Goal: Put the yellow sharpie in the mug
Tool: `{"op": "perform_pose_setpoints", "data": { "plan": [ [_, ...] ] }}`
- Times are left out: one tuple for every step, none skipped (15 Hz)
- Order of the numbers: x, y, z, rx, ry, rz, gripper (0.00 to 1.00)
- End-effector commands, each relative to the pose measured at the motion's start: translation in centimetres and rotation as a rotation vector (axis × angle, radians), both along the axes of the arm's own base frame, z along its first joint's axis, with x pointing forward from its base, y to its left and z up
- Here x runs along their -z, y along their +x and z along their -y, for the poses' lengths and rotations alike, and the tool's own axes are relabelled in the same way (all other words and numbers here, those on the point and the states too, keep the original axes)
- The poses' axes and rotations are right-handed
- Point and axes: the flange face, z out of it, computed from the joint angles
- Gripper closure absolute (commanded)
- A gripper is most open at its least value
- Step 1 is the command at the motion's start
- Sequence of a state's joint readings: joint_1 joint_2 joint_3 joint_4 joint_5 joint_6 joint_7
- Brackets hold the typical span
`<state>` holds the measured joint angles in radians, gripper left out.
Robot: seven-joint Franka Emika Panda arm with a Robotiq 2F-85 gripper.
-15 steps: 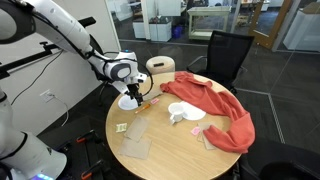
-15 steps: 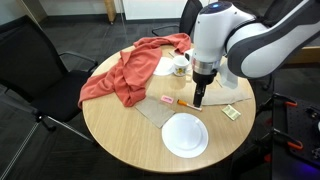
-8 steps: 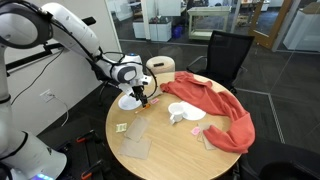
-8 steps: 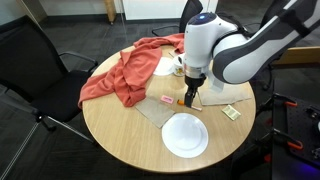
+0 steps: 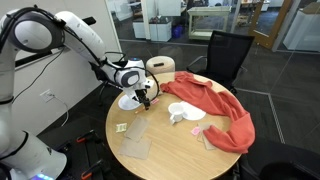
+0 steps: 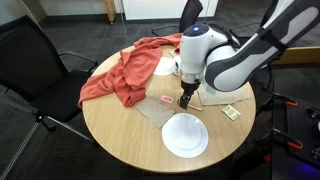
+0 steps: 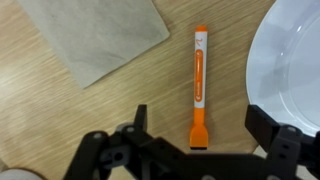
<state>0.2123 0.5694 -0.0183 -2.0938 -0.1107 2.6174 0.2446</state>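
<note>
The hand [image 7: 200, 125] hangs spread wide above the round wooden tabletop [image 7: 60, 125]. Straight below, the thin yellow-orange sharpie pen [image 7: 200, 80] lies crosswise to its closing line.

This looks like an office or research lab, not a home. A round wooden table [image 5: 165, 150] stands on dark grey carpet [image 5: 285, 110], with black office chairs [image 6: 30, 60] drawn up around it. Behind it, framed glass partitions [image 5: 215, 18] close off further rooms. A plain white wall [image 5: 40, 75] carries a power socket [image 5: 46, 96]. A large white robot arm [image 5: 75, 35] reaching over the table suggests lab use.
</note>
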Motion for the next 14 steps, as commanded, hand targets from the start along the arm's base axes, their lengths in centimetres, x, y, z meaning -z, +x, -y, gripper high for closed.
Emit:
{"op": "perform_pose_setpoints", "data": {
  "plan": [
    [0.77,0.83,-0.19,0.021,-0.018,0.026,0.0],
    [0.98,0.94,-0.18,0.024,-0.018,0.029,0.15],
    [1.14,1.06,-0.19,0.022,-0.019,0.028,0.26],
    [1.28,1.17,-0.21,0.024,-0.02,0.029,0.34],
    [1.37,1.27,-0.2,0.025,-0.02,0.03,0.41],
    [1.42,1.41,-0.12,0.026,-0.02,0.029,0.48],
    [1.55,1.48,-0.13,0.026,-0.021,0.029,0.58],
    [1.55,1.54,-0.19,0.027,-0.021,0.03,0.64],
    [1.38,1.62,-0.31,0.026,-0.019,0.032,0.73],
    [1.33,1.69,-0.34,0.026,-0.019,0.034,0.79],
    [1.28,1.67,-0.44,0.027,-0.018,0.034,0.88],
    [1.18,1.67,-0.42,0.032,-0.018,0.033,0.95],
    [1.14,1.66,-0.4,0.037,-0.016,0.033,0.99],
    [1.07,1.67,-0.41,0.041,-0.014,0.029,1.0]
  ]
}}
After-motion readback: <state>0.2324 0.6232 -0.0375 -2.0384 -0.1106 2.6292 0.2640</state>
